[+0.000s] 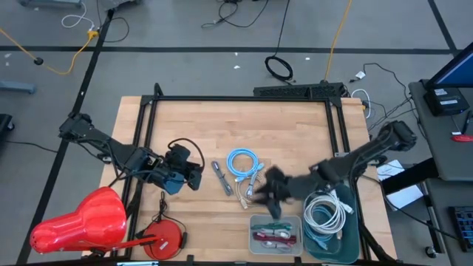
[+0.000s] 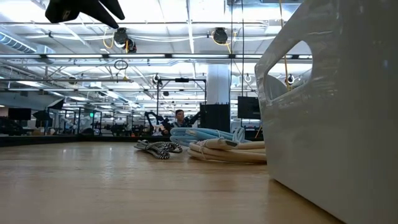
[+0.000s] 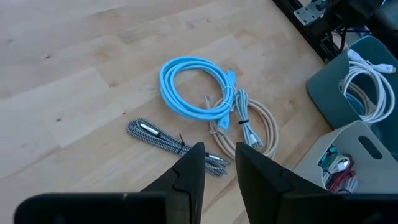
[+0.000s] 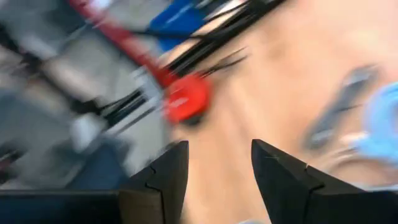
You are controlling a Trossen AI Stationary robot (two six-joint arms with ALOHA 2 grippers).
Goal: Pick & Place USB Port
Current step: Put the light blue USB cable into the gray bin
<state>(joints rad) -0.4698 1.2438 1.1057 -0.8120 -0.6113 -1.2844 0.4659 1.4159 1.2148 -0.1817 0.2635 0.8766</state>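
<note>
Listing what sits on the wooden counter point(image 1: 295, 133), seen from above. Blue coiled cable point(image 1: 242, 162) near the centre; beige cable point(image 1: 250, 191) just beside it at 5 o'clock; braided grey cable point(image 1: 222, 177) at 8 o'clock of the blue coil, close by. In the left wrist view the blue coil and the beige cable overlap at their edges, and the braided cable lies apart from both.

White bin point(image 1: 276, 235) at the counter's near edge, holding red and white cable ends. Teal bin point(image 1: 334, 222) just beside it at 3 o'clock, holding a white cable bundle point(image 1: 325, 213).

Right claw point(image 1: 272, 193) hovers above the counter between the beige cable and the white bin, fingers parted at a moderate gap, holding nothing; its own view is motion-blurred. Left claw point(image 1: 194, 176) waits at 9 o'clock of the braided cable, fingers set narrowly apart, empty.

Red round object point(image 1: 164, 236) and red moulded shape point(image 1: 77, 220) at the counter's 7 o'clock corner.
</note>
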